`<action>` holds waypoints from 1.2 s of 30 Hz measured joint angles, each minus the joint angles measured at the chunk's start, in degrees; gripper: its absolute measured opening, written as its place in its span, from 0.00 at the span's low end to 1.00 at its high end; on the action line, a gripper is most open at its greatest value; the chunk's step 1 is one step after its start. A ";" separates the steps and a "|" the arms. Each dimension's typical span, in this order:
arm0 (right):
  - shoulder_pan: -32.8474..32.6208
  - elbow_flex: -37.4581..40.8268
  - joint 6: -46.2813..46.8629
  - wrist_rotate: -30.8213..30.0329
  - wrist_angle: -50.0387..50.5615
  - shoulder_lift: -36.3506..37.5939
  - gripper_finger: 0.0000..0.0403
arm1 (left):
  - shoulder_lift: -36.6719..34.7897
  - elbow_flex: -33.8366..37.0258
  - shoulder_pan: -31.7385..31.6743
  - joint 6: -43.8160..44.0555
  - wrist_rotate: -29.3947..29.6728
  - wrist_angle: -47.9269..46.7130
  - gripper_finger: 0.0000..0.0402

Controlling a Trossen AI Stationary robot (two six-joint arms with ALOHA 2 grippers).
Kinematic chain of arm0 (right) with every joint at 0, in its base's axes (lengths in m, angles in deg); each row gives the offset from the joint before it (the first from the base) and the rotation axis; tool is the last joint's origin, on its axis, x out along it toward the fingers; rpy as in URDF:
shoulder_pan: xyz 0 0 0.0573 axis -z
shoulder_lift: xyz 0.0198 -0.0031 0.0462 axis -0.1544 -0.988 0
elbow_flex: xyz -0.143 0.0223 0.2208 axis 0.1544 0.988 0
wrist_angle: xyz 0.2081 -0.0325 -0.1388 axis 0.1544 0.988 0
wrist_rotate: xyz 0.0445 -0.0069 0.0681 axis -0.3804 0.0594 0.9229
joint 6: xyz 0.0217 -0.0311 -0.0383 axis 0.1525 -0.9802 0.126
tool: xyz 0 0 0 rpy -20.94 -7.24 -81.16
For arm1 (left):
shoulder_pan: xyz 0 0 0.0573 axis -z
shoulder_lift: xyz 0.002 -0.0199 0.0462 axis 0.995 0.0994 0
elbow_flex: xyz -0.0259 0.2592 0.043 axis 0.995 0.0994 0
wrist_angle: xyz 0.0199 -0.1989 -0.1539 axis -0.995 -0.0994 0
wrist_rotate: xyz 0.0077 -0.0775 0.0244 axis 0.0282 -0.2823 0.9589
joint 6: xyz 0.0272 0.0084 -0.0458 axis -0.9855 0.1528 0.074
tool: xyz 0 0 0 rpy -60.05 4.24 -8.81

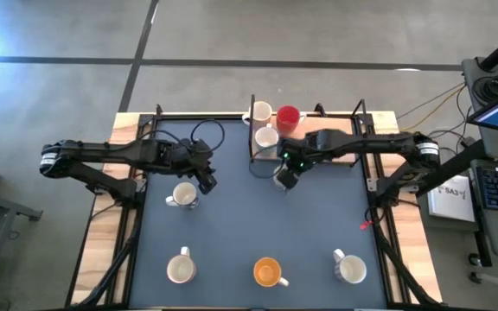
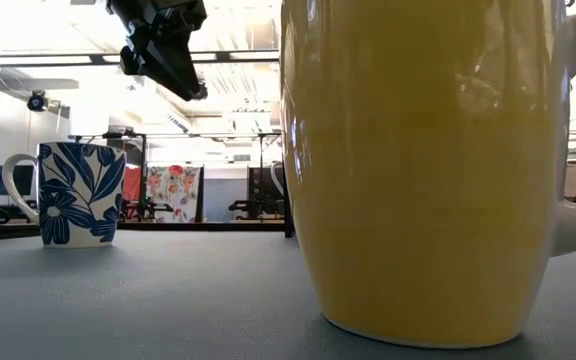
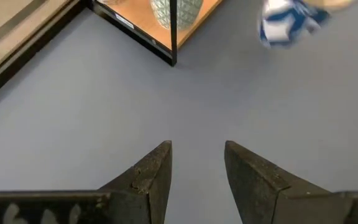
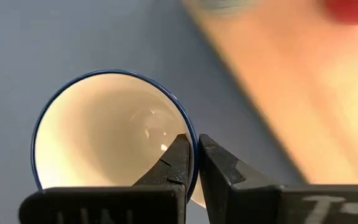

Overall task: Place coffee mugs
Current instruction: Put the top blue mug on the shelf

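Glossy glazed yellow mug [image 2: 418, 160]; matt grey bench [image 2: 168, 300] top; wooden tray [image 3: 185, 18]; matt dark plastic hand [image 3: 197, 180].

Both arms are dark, nearly black, built of slim jointed segments. The left arm [image 1: 128, 155] has a pale band at its outer end and a black cable looping above its wrist. The right arm [image 1: 361, 147] carries a small green light near its wrist and a similar pale band. Wedge-shaped black fingers [image 3: 151, 177] look scuffed.
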 joint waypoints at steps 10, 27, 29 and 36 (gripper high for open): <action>11.14 1.26 1.94 -1.51 0.57 4.34 0.03 | -3.69 0.02 -0.03 -0.30 3.03 -0.57 0.32; 19.90 1.72 1.42 -1.00 -6.54 0.80 0.03 | -5.85 0.07 -0.03 -1.49 5.61 -4.41 0.32; 20.17 1.72 1.50 -1.16 -7.02 0.80 0.03 | -5.85 0.10 -0.03 -1.72 5.78 -4.56 0.32; 21.04 1.74 1.59 -1.09 -7.35 0.80 0.03 | -5.89 0.28 -0.91 -3.19 5.90 -4.51 0.32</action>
